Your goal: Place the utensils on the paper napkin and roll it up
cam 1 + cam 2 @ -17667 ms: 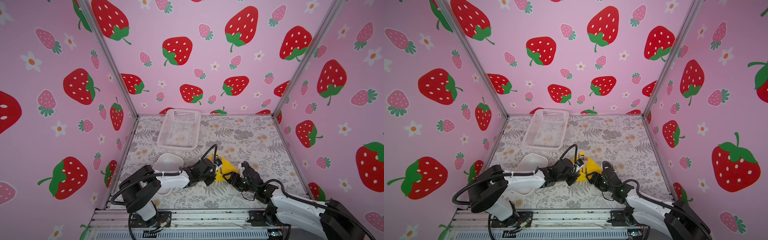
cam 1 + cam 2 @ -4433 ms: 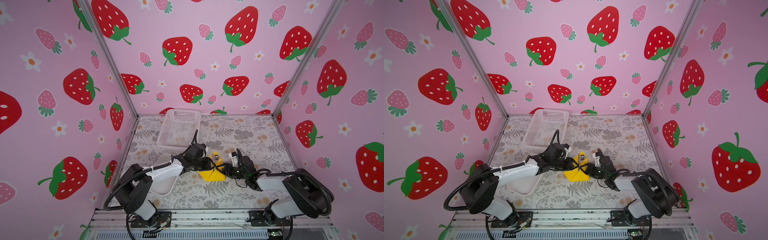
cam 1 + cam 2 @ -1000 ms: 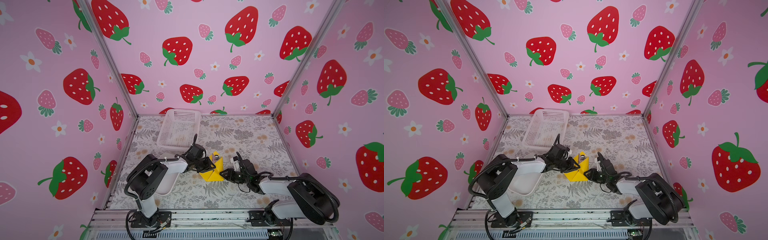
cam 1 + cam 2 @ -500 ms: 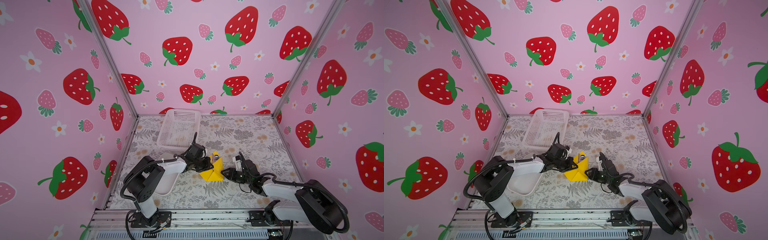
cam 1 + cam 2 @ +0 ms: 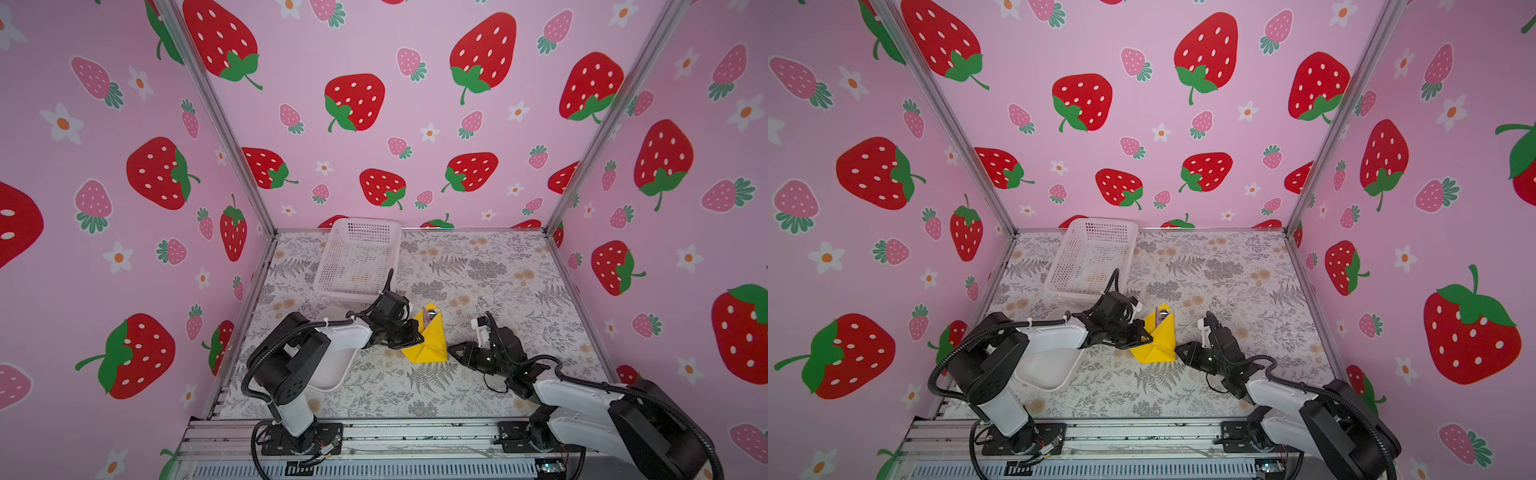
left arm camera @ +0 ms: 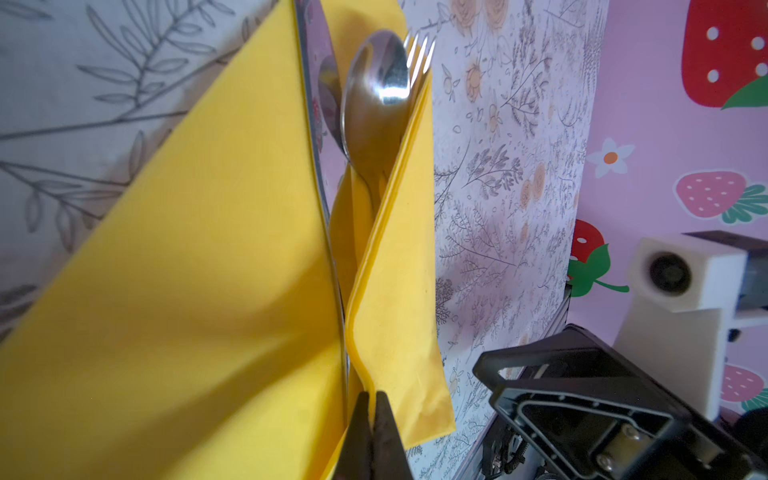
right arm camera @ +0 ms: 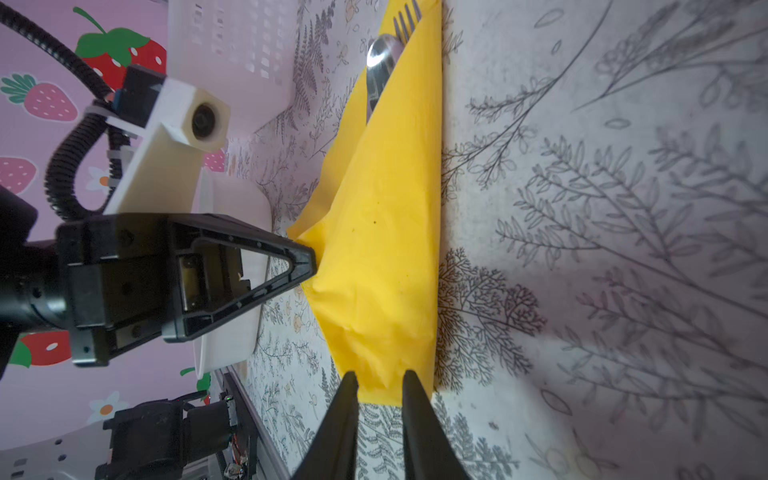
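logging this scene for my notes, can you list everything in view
paper napkin: one, yellow, mid-table, folded over the cutlery
spoon: one, silver, bowl sticking out of the napkin's far end
fork: one, silver, tines showing beside the spoon
knife: one, silver, blade along the fold
basket: one, white perforated, back left of the table
tray: one, white, front left, partly under the left arm
table cover: one, grey floral print
walls: three, pink with strawberries
left gripper: black, shut on a napkin fold
right gripper: black, jaws apart at the napkin's near corner
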{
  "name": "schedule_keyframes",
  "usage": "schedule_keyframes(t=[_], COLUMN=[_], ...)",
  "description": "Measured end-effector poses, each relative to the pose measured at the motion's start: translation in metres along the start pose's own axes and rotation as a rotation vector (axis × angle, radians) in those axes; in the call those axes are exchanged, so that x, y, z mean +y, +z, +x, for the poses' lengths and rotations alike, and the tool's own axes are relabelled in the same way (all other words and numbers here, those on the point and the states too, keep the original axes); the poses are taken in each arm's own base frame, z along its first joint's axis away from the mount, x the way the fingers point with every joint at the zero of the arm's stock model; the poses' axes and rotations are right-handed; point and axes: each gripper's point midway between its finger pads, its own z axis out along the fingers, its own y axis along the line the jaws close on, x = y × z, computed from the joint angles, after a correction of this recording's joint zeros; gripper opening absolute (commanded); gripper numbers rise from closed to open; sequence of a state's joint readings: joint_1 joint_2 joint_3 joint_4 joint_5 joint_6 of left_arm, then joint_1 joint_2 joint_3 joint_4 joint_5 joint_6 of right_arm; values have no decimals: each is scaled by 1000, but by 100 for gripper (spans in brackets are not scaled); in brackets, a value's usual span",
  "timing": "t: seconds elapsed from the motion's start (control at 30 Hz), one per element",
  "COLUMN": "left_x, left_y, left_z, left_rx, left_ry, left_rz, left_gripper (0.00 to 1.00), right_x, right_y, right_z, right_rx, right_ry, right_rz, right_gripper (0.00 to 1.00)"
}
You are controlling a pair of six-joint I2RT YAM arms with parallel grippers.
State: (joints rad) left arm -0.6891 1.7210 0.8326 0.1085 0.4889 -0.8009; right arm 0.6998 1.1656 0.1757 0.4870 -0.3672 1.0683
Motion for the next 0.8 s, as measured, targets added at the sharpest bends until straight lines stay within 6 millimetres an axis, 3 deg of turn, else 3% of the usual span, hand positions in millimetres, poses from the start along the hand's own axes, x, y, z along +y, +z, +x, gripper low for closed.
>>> schedule_keyframes(t=[0.17,0.8], left_x=[2,15], left_y=[0,-1], left_z=[0,4], left_rx=[-3,14], left_ry=[20,65], left_rz=[-8,-65], left_gripper=[0,0], right_x=[0,-3], right_y=[11,29], right_z=[12,22], right_rx=[72,143], right_ry=[-11,-21], right_rz=[12,41], right_gripper=[21,22])
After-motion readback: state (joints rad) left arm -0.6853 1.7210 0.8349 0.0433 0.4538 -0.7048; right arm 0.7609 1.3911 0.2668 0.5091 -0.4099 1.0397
